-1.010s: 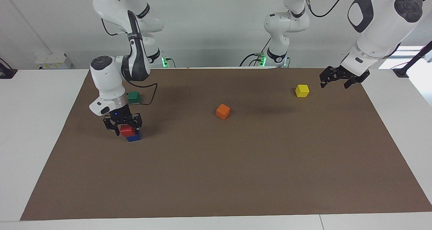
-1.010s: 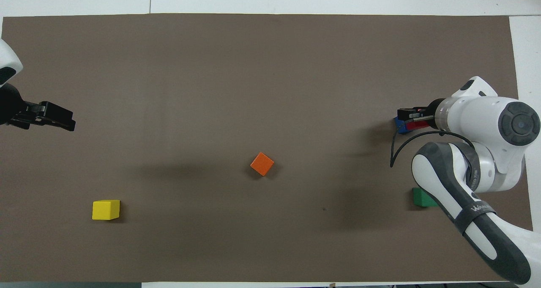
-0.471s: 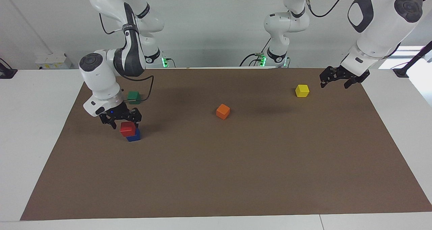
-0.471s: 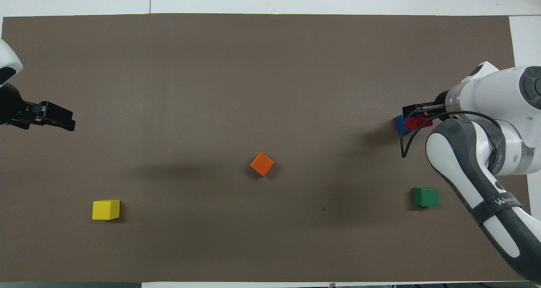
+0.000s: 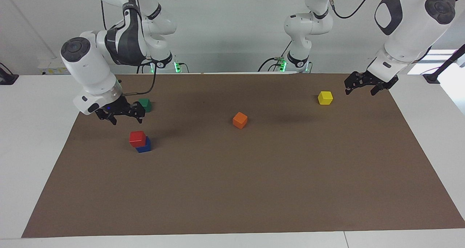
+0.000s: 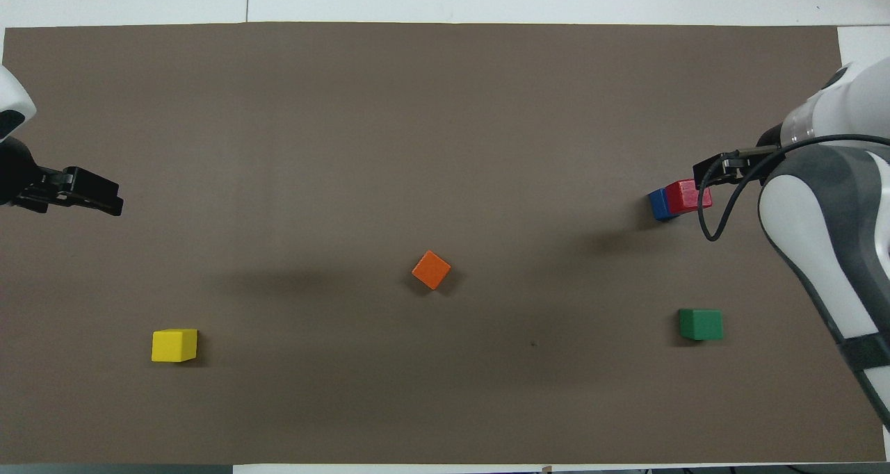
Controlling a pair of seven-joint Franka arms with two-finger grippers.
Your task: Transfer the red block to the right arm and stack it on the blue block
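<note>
Small glossy red cube [image 5: 137, 138] stacked on small deep-blue cube [image 5: 144, 147], toward right arm's end. Right gripper [image 5: 119, 114] raised clear, fingers apart, empty. Left gripper [image 5: 367, 85] waiting near yellow cube [image 5: 325, 98], fingers apart.

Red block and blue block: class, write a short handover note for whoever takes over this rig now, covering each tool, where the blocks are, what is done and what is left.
Right tool: open, empty, raised clear of the stack, roughly above it.
Left tool: empty, waiting in the air at its own end of the table, beside the yellow block.
Red block: sits on the blue block, offset, not square with it.
Done: handover and stacking.
Left: nothing but parking the right arm; watch the overhang.
</note>
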